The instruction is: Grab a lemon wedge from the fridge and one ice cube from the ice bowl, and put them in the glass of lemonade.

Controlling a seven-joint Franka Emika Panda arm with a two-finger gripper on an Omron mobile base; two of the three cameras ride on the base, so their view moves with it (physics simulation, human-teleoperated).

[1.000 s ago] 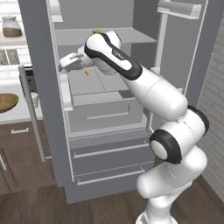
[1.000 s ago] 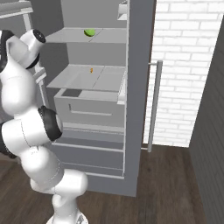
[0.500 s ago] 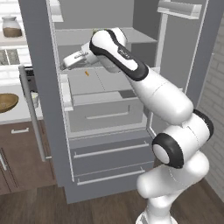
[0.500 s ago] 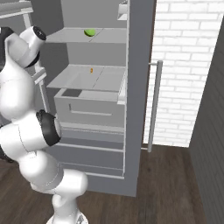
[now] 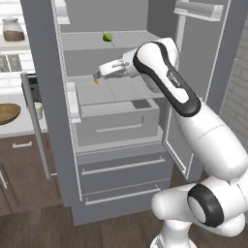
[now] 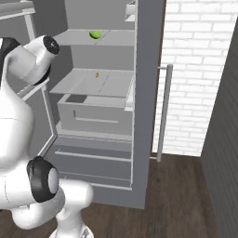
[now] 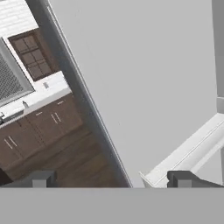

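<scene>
The grey fridge [image 5: 121, 167] [image 6: 148, 116] stands with its doors open. A tiny orange-yellow lemon wedge [image 5: 96, 81] [image 6: 96, 74] lies on its middle shelf. My gripper [image 5: 99, 74] reaches across from the right and hovers in front of the shelf, pointing left. In the hand view the gripper [image 7: 113, 179] is open, its fingertips [image 7: 43, 178] wide apart with nothing between them, facing the fridge's grey door panel. The brown ice bowl [image 5: 7, 112] sits on the counter at far left, with the small whitish glass of lemonade [image 5: 38, 110] beside it. The ice cube is hidden.
A round green fruit [image 5: 107, 37] [image 6: 95, 34] rests on the shelf above. A crisper drawer [image 5: 116, 123] lies below the middle shelf. The left door's bar handle [image 5: 36, 126] stands before the counter. A white brick wall [image 6: 195, 69] is on the right.
My gripper has moved right, away from the left door, and now sits in front of the shelves. It stays open. Nothing else has moved.
</scene>
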